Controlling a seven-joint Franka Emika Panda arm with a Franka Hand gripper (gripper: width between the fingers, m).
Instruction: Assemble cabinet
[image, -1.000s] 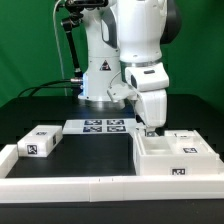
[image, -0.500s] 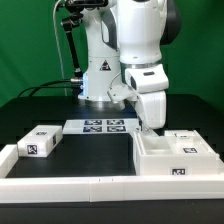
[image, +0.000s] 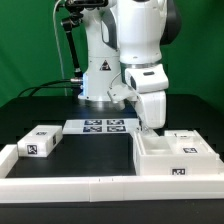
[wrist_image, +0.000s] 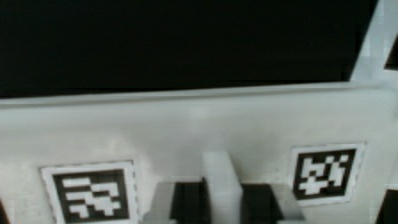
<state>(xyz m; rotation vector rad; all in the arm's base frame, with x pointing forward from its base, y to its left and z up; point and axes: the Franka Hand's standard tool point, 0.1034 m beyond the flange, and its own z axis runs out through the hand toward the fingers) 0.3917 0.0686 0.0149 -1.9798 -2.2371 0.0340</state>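
Black table (image: 90, 150), green wall (image: 30, 50) behind. Nearest: long white border rail (image: 70, 186). Cabinet (image: 172, 158) sits just behind it at the exterior view's right; a loose tagged panel (image: 40, 143) lies at the left. Gripper (image: 152, 127) reaches down at the cabinet's rear edge; fingers are nearly closed. Marker board (image: 105, 126) lies beyond. The wrist view shows two blurred square tags (wrist_image: 93, 192) on the cabinet's white face.

You have open black worktop (image: 95, 155) between the small panel (image: 40, 142) and the cabinet body (image: 175, 160). The border rail (image: 70, 185) walls the near edge. The marker board (image: 97, 126) lies flat beyond.
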